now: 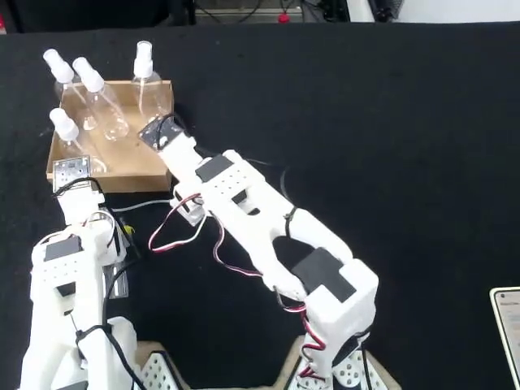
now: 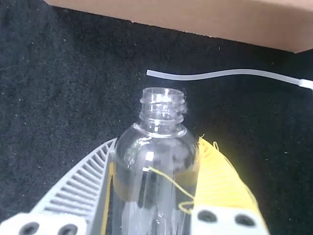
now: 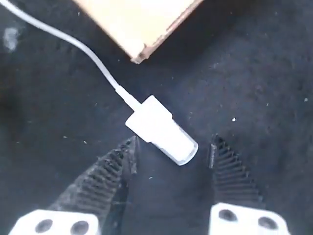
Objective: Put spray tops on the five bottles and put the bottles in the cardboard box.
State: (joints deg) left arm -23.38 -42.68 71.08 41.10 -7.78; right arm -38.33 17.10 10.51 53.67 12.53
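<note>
Left wrist view. The left hand is clamped on the body of an uncapped clear bottle, with a grey finger on one side and a yellow one on the other. I see the open threaded neck projecting past the fingertips. Ahead of the neck a thin dip tube lies across the black surface, and beyond it is the wall of the cardboard box.

Right wrist view. The right hand is partly open and held low over the surface. A white spray top lies on its side between the two fingertips; I cannot tell whether either finger touches it. Its tube trails away from the hand, past a corner of the box.

High view. Four capped bottles stand in the box. The right arm stretches diagonally to the box's near corner. The left arm is drawn up just short of the box's near wall.
</note>
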